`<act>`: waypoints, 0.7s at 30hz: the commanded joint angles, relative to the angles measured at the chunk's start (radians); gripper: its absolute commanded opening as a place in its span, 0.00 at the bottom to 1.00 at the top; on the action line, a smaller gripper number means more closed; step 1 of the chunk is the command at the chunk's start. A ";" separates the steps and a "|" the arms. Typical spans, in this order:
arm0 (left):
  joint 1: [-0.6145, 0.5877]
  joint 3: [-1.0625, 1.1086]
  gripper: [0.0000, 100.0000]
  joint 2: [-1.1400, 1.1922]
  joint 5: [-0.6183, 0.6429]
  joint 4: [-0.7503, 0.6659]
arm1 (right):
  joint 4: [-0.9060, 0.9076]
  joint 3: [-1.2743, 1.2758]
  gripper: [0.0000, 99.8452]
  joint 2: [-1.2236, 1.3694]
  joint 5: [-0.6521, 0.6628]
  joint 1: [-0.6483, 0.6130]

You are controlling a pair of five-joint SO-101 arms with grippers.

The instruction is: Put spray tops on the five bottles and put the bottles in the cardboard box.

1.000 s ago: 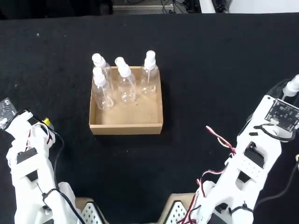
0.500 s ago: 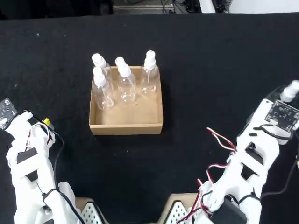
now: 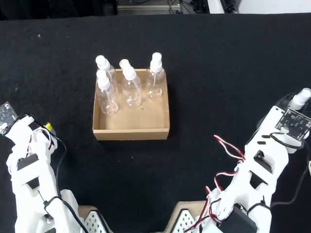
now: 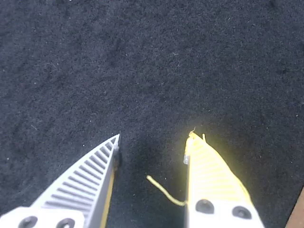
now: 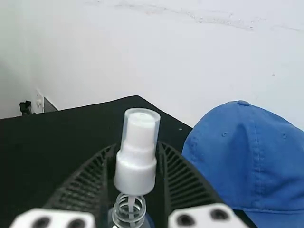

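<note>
Seen from above, an open cardboard box sits on the black counter. Three clear bottles with white spray tops stand inside it along the back wall. A fourth bottle stands at the back left corner, and I cannot tell whether it is inside the box or just behind it. At the right edge, well apart from the box, the top of the fifth bottle shows past the wrist of the right arm, which hides the bottle's body. The left arm lies at the lower left. In the left wrist view, the left end effector is spread open over bare counter, holding nothing. In the right wrist view, the right end effector is closed on the fifth bottle's spray top, holding it upright. The body is cut off at the frame edge, so how fully the top is seated is unclear. A blue hat and a white wall lie behind. The bottles look empty, so they are probably light, thin-walled, smooth and easy to tip. A grip at the neck or upper body seems safest, with gentle pressure so the plastic does not buckle or slip.
</note>
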 commanded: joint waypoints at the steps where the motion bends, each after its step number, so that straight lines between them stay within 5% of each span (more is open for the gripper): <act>1: 0.010 -0.016 0.20 -0.029 -0.008 -0.021 | -0.025 -0.004 0.10 -0.001 -0.009 0.012; 5: 0.010 -0.016 0.20 -0.029 -0.008 -0.021 | -0.025 -0.004 0.20 -0.005 -0.009 0.012; 16: 0.010 -0.016 0.20 -0.029 -0.008 -0.021 | -0.014 -0.008 0.21 -0.033 -0.009 0.012; 21: 0.010 -0.018 0.20 -0.029 -0.008 -0.021 | 0.325 -0.039 0.32 -0.213 -0.009 0.005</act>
